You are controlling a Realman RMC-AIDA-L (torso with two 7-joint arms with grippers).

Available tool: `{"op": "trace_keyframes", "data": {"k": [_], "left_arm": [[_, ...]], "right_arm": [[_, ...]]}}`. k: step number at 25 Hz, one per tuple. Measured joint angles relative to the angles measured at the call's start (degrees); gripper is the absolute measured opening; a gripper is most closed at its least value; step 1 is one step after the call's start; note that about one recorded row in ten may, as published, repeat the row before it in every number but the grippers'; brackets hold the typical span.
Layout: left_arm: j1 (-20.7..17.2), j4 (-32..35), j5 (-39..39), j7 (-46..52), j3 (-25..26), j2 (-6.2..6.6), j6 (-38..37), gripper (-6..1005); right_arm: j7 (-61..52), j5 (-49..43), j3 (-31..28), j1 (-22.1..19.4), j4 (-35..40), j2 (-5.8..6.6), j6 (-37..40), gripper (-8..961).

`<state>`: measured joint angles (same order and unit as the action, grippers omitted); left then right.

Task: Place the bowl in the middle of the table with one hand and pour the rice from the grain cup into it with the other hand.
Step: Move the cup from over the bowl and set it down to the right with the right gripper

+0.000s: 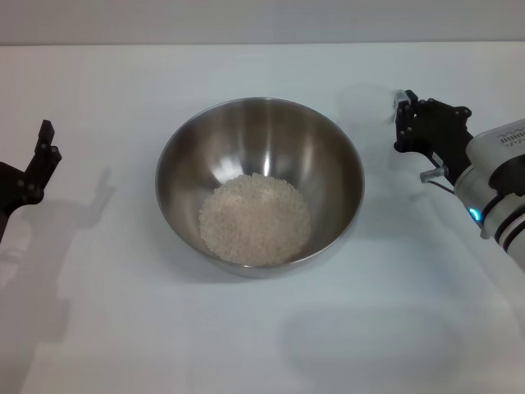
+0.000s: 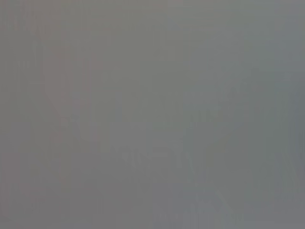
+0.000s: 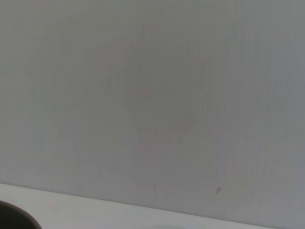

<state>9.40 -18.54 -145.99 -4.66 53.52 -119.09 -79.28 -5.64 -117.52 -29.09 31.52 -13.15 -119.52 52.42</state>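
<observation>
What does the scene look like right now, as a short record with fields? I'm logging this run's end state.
bowl: large round stainless-steel bowl, upright, near the middle of the plain white table
rice: pale heap of small uncooked grains on the bowl's bottom
grain cup: cannot be made out clearly
left end effector: at the table's left edge, apart from the bowl, holding nothing visible
right end effector: to the bowl's right, apart from it
wrist views: blank surfaces only

My left tool point(image 1: 41, 156) is raised at my left edge; my right tool point(image 1: 410, 123) is lower at my right.
</observation>
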Motion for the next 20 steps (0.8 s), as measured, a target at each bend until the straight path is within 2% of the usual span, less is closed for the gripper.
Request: {"op": "trace_keyframes", "data": {"k": [7,9,15,20], "left_arm": [[-0.1,0.0,0.0,0.0,-0.1,0.0,-0.25,840],[-0.19,0.0,0.0,0.0,-0.09,0.0,-0.33,840],[-0.43,0.0,0.0,0.0,-0.09,0.0,-0.42,840],[-0.41,-0.03,0.0,0.0,-0.13,0.0,-0.48,840]], "right_arm": [[0.0,0.0,0.43,-0.5,-0.25,-0.05,0.06,119],[0.0,0.0,0.51,-0.8,-0.41,-0.1,0.13,299],[0.0,0.0,0.87,-1.3,-0.57,-0.1,-0.05,515],[0.0,0.0,1.64,-1.92,-1.07,-0.1,-0.15,601]]}}
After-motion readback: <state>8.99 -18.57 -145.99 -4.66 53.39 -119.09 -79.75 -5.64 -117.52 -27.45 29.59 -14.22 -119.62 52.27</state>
